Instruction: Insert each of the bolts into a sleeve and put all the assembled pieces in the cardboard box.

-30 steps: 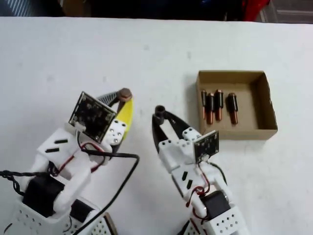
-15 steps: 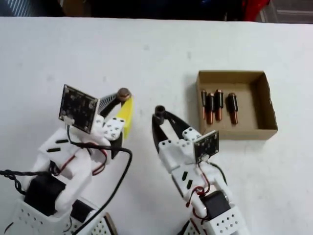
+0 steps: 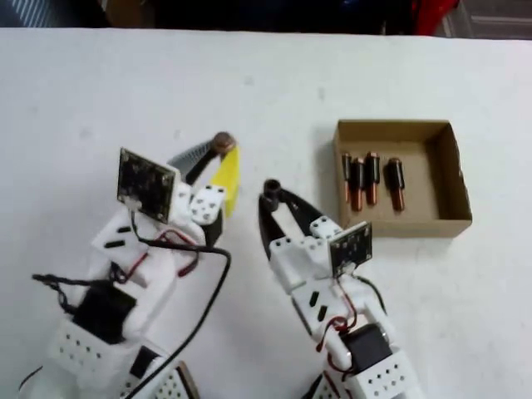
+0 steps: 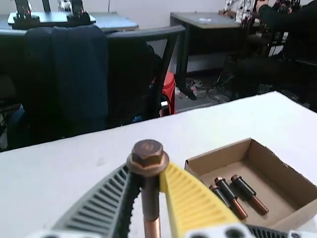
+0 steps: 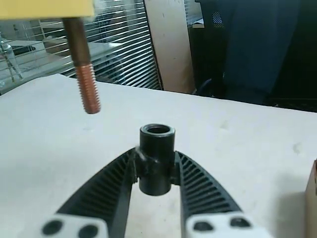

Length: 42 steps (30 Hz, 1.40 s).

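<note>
Left claw point(image 3: 219, 152) was clamped on a copper-coloured bolt point(image 3: 221, 142), which stood upright between the grey ribbed finger and the yellow one. Its hexagonal head sat just above the fingertips. In the left wrist view this claw point(image 4: 146, 171) gripped the bolt point(image 4: 147, 157) just under the head, and the shank ran down between the fingers. The right claw point(image 3: 272, 197) was closed on a black sleeve point(image 3: 272, 189), also upright, with its open bore facing up.

From the right wrist view, the sleeve point(image 5: 157, 154) sat pinched between the tips of the two black fingers of the right claw point(image 5: 156, 166). The threaded end of the bolt point(image 5: 89, 84) hung higher and off to one side of the sleeve, apart from it, not over the bore.

Seen from the high view, both claws were over the white tabletop point(image 3: 249, 83), near each other, with the left one farther from the cardboard box point(image 3: 395, 127). That box lay just beside the right claw and held four assembled pieces point(image 3: 371, 178) in a row, side by side along one wall.
</note>
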{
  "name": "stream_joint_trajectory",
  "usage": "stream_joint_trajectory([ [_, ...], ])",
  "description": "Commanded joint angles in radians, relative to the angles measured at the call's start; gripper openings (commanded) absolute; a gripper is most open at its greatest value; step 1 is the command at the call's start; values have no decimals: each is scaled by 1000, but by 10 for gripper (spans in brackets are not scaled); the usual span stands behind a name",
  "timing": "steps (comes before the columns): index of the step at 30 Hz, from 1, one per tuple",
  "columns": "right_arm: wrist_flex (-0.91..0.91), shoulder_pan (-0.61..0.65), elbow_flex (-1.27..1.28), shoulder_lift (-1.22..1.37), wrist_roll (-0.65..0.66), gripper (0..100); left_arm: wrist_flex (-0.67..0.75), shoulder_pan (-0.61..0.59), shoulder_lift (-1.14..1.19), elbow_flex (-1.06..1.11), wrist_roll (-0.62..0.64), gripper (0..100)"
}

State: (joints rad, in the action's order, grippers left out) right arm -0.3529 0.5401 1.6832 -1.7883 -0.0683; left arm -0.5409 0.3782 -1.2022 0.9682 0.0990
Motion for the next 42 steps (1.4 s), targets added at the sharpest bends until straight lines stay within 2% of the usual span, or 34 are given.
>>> stream_joint_trajectory([
  [1, -2, -10, 8, -7, -11, 17, 238, 15, -10, 52, 12, 23],
  [5, -2, -10, 8, -7, -11, 17, 333, 16, -5, 92, 12, 23],
  [16, 7, -8, 8, -10, -9, 17, 330, 36, -4, 95, 12, 23],
  [21, 5, -8, 8, -8, 37, 18, 259, 125, -1, 68, -14, 23],
  [30, 1, -8, 8, -8, 46, 18, 44, 127, 228, -184, 5, 23],
  [42, 1, -8, 8, -8, 46, 18, 61, 133, 254, -238, 28, 23],
])
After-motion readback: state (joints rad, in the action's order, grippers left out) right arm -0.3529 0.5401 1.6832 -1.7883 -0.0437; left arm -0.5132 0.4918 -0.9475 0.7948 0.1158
